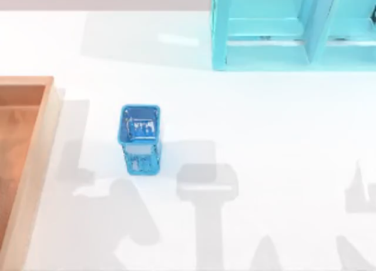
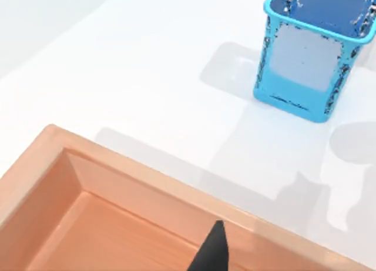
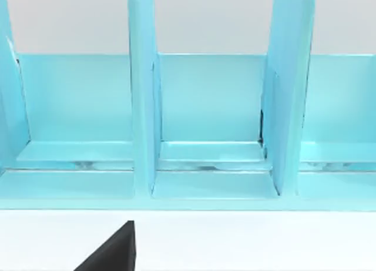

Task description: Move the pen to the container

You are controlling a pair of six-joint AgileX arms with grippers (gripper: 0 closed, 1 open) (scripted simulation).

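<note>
The pen is out of view. The container (image 1: 26, 159), a shallow light-brown wooden box with a pale rim and an orange-brown floor, lies at the table's left edge. In the left wrist view the container (image 2: 117, 224) sits close below the camera, and a black tip of my left gripper (image 2: 214, 250) hangs over its inside. A black part of my right gripper (image 3: 114, 250) pokes in over the white table in front of the teal shelf.
A small blue mesh cup (image 1: 140, 139) stands upright on the table right of the container, also seen as the cup (image 2: 311, 53) from the left wrist. A teal shelf unit (image 1: 294, 27) with open compartments (image 3: 211, 124) stands at the back right.
</note>
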